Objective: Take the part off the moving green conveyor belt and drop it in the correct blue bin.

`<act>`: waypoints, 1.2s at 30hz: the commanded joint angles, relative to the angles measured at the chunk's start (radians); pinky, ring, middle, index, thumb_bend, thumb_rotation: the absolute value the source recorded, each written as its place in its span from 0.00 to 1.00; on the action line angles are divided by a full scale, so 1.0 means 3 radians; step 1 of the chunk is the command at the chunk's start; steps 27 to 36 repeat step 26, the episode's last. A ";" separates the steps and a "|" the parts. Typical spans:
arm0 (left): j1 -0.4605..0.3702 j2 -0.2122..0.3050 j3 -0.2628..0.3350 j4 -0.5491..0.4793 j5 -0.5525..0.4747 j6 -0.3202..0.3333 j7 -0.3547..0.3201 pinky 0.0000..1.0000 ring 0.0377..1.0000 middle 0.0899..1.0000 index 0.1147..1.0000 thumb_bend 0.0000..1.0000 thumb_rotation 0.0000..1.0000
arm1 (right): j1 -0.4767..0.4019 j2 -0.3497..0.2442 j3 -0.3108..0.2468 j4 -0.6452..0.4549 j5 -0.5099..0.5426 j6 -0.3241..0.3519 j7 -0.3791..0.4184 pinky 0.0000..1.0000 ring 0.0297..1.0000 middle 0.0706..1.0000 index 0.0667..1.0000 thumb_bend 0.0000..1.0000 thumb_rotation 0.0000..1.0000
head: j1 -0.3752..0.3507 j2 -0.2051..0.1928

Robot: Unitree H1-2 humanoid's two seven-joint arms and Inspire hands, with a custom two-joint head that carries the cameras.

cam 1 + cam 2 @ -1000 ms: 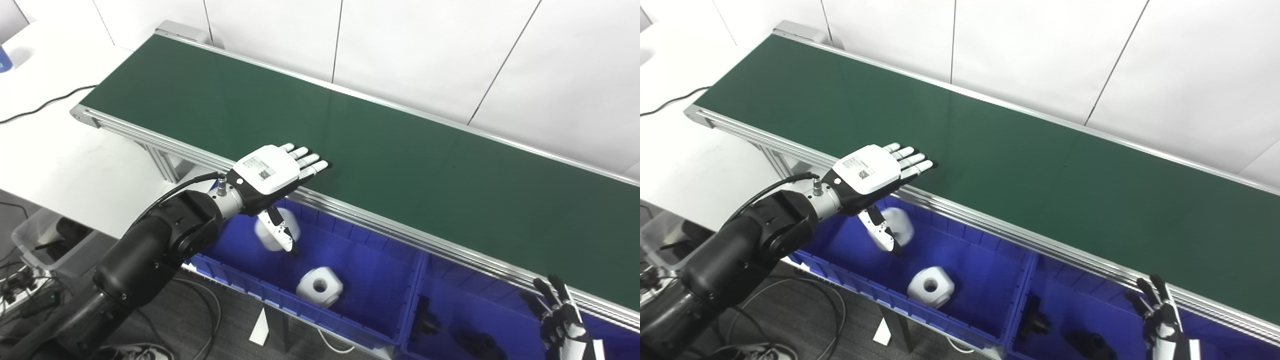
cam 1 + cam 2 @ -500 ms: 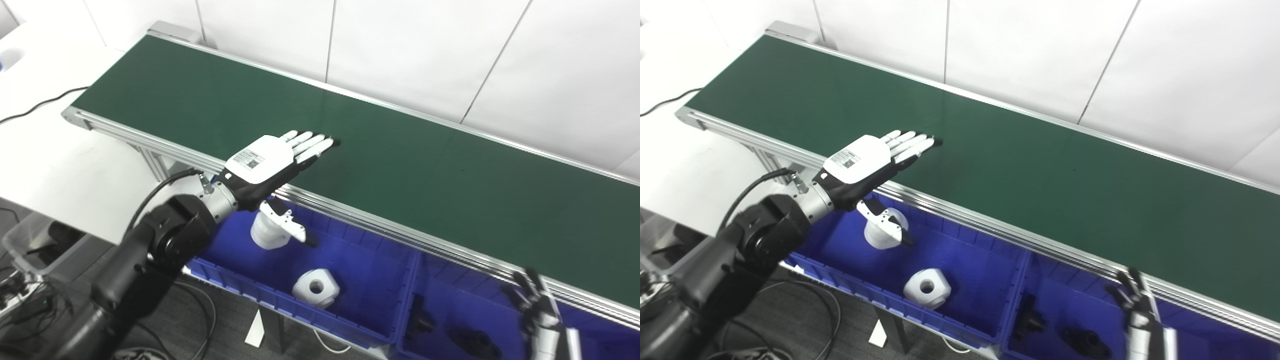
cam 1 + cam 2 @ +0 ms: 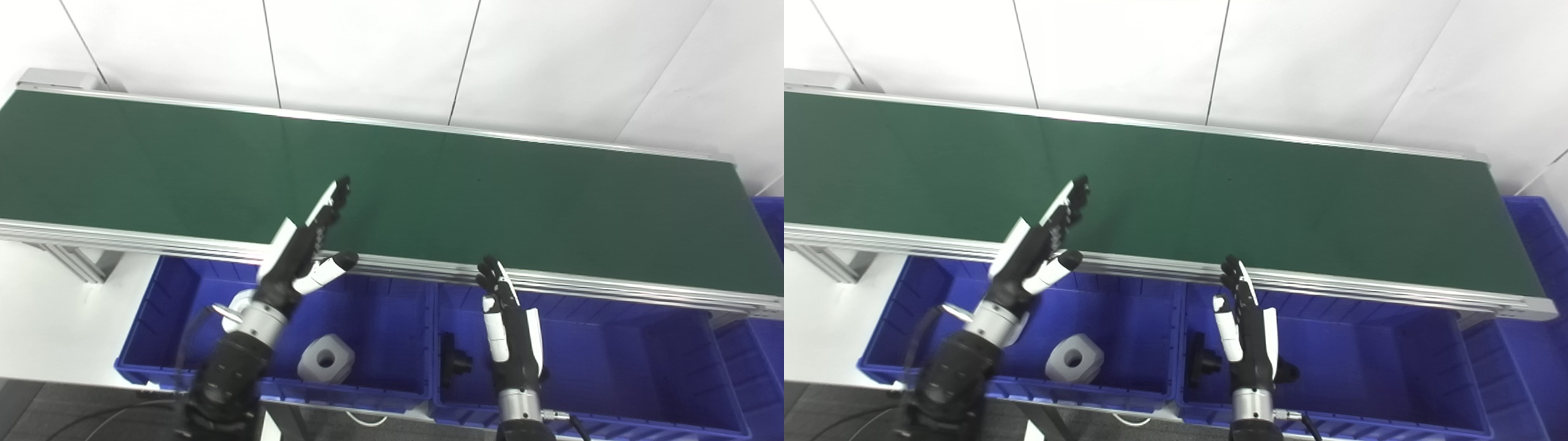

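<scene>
The green conveyor belt (image 3: 490,196) runs across the view and carries no part. My left hand (image 3: 304,251) is open and empty, turned edge-on, with its fingers (image 3: 334,199) over the belt's near edge. My right hand (image 3: 511,331) is open and empty, upright over the right blue bin (image 3: 612,355). The left blue bin (image 3: 380,306) holds a white block with a hole (image 3: 326,360). A second white part (image 3: 236,301) is mostly hidden behind my left wrist. A black part (image 3: 454,362) lies in the right bin.
The belt's aluminium rail (image 3: 582,286) runs just above both bins. Another blue bin (image 3: 1537,226) stands at the far right. A white table (image 3: 37,306) lies to the left. A white panelled wall is behind the belt.
The camera has swung right, shifting the whole picture. My left hand turned from palm-down to edge-on. My right hand rose further into view. The blurred white part under my left hand came to rest in the left bin.
</scene>
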 commanded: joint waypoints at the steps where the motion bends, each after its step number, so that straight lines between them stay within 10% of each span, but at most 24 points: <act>1: -0.0083 -0.0017 -0.0001 -0.0019 -0.0106 -0.0107 0.0028 1.00 1.00 1.00 1.00 0.92 0.87 | -0.0056 0.0050 0.0029 -0.0023 -0.0043 -0.0187 -0.0083 0.95 0.91 0.92 0.93 0.91 1.00 | -0.0001 -0.0017; 36: 0.0073 0.0262 0.0025 0.0052 -0.0222 -0.0429 0.0132 1.00 1.00 1.00 1.00 0.87 0.85 | -0.0096 0.0021 0.0130 0.0316 -0.0029 -0.0424 -0.0220 0.91 0.92 0.93 0.93 0.91 1.00 | -0.0186 -0.0282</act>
